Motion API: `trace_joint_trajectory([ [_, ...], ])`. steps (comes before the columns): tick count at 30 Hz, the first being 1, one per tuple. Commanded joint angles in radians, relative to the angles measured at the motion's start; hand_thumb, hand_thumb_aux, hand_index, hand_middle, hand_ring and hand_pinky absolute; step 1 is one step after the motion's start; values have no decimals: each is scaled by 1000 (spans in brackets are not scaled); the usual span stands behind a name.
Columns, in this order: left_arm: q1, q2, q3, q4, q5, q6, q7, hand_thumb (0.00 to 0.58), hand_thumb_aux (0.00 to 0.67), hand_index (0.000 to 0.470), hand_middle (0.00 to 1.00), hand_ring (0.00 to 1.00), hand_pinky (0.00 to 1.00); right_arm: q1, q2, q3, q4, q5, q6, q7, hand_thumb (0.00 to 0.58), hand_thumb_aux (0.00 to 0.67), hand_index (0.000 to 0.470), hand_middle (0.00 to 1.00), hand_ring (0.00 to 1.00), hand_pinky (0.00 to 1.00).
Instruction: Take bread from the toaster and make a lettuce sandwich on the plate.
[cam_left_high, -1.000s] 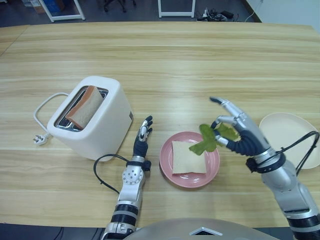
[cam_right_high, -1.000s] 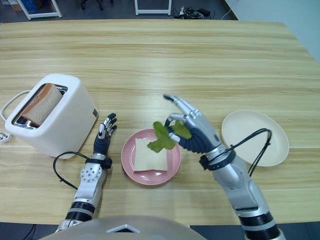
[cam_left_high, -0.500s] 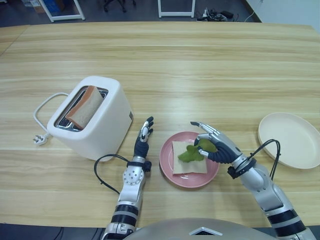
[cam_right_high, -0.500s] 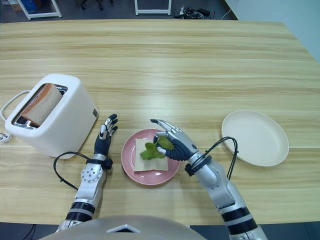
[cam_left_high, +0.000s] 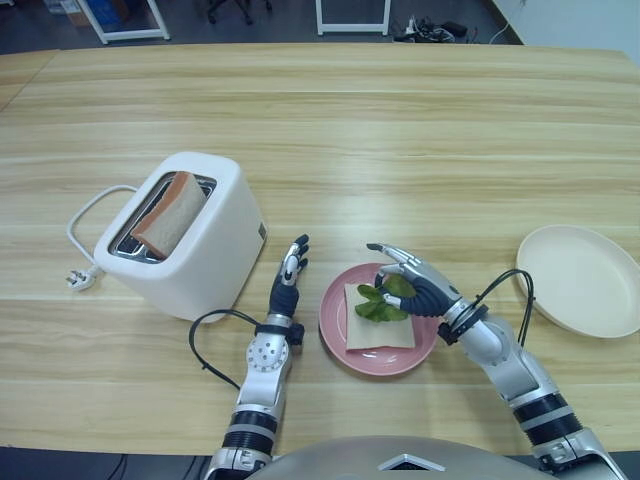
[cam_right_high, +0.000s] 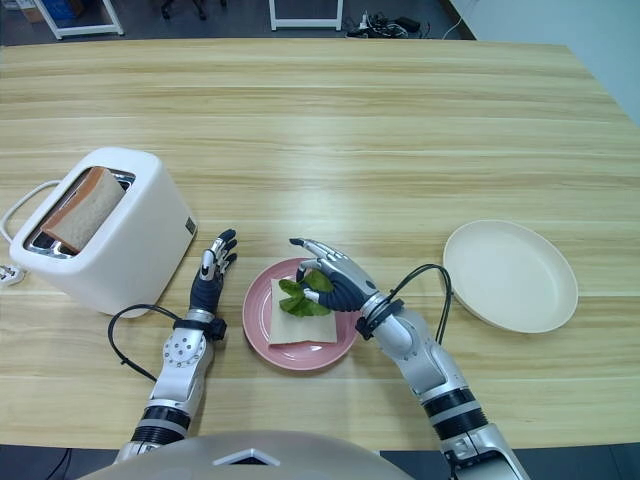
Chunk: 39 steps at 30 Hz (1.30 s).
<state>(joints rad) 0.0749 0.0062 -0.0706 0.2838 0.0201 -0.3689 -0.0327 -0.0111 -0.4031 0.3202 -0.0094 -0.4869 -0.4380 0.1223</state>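
Left eye view, lower centre: we noted the right hand (cam_left_high: 418, 292) with fingertips pinching the lettuce (cam_left_high: 378, 306), which lay on the bread slice (cam_left_high: 380, 333) on the pink plate (cam_left_high: 332, 320), the left hand (cam_left_high: 286, 285) resting straight-fingered just beside it, and another slice (cam_left_high: 172, 212) standing in the toaster (cam_left_high: 215, 255) at left.

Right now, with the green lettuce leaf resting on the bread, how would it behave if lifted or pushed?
Probably floppy: the crinkled green lettuce leaf drapes loosely from the right hand onto the pale square bread slice. Likely very light, so a nudge could slide it off the flat slice. Its thin folds look easy to tear.
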Motion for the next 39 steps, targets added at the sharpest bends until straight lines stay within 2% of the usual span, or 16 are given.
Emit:
trace_joint_trajectory([
  [1, 3, -5, -5, 19, 14, 16, 2, 0, 0, 0, 0, 0, 0, 79, -62, -81, -178, 83, 7, 57, 580, 670, 470, 0, 0, 0],
  [6, -15, -10, -4, 48, 18, 9, 8, 0, 0, 0, 0, 0, 0, 191, -146, -214, -410, 277, 29, 154, 580, 670, 470, 0, 0, 0],
  [10, -37, -11, -4, 77, 20, 1, 7, 0, 0, 0, 0, 0, 0, 245, -179, -277, -477, 354, 36, 204, 580, 670, 470, 0, 0, 0],
  [17, -46, -4, -2, 95, 19, -8, 0, 0, 0, 0, 0, 0, 0, 292, -141, -209, -449, 344, 32, 249, 580, 670, 470, 0, 0, 0],
  [24, -31, -9, -10, 87, 24, -3, 0, 0, 0, 0, 0, 0, 0, 210, -82, -98, -259, 237, 18, 248, 580, 670, 470, 0, 0, 0],
  [31, -20, -14, -15, 79, 27, 1, 5, 0, 0, 0, 0, 0, 0, 49, -37, -75, -32, 128, -3, 181, 580, 670, 470, 0, 0, 0],
  [35, -17, -18, -18, 81, 30, 2, 8, 0, 0, 0, 0, 0, 0, -14, -11, -52, 29, 108, -19, 167, 580, 670, 470, 0, 0, 0],
  [39, -13, -20, -20, 80, 33, 5, 8, 0, 0, 0, 0, 0, 0, -28, 0, -14, 54, 89, -41, 170, 580, 670, 470, 0, 0, 0],
])
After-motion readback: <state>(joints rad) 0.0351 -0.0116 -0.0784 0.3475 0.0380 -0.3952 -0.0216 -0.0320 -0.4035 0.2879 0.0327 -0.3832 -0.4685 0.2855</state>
